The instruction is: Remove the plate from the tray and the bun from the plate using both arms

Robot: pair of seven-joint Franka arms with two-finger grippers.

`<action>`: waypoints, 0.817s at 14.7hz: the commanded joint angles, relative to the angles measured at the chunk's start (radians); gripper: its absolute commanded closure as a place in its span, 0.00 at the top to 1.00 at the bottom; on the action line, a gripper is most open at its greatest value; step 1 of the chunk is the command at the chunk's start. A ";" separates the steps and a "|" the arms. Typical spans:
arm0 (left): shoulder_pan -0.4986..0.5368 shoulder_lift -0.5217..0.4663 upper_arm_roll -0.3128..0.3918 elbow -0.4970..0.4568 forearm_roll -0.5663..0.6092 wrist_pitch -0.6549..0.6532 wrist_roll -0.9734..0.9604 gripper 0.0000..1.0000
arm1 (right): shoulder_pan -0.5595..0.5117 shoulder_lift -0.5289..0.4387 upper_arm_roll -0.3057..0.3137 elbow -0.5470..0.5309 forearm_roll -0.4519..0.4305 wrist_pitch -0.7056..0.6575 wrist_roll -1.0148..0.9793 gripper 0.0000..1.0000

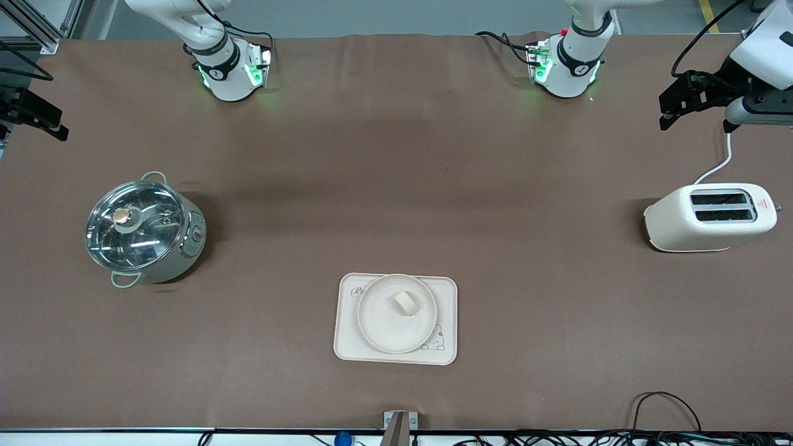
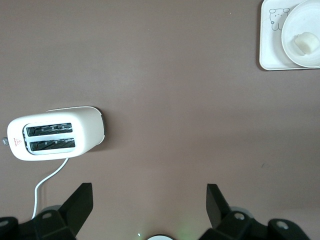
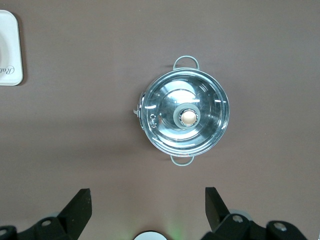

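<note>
The rectangular cream tray (image 1: 447,294) lies on the brown table near the front camera. The round cream plate (image 1: 372,328) rests on it, and the small pale bun (image 1: 406,303) sits on the plate. My left gripper (image 1: 672,111) hangs open and empty, high over the left arm's end of the table above the toaster. Its wrist view shows the open gripper (image 2: 149,200) and, far off, the tray (image 2: 270,47), plate (image 2: 292,25) and bun (image 2: 306,43). My right gripper (image 1: 46,121) hangs open and empty over the right arm's end; in its wrist view the gripper (image 3: 147,202) shows, with a tray corner (image 3: 11,75).
A white two-slot toaster (image 1: 712,217) with a white cord stands toward the left arm's end, seen also in the left wrist view (image 2: 55,137). A steel pot with a glass lid (image 1: 142,229) stands toward the right arm's end, seen also in the right wrist view (image 3: 185,117).
</note>
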 commanded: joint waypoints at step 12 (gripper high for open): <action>0.007 0.011 -0.001 0.031 0.020 -0.029 0.009 1.00 | 0.033 0.059 0.006 -0.067 0.151 0.097 0.039 1.00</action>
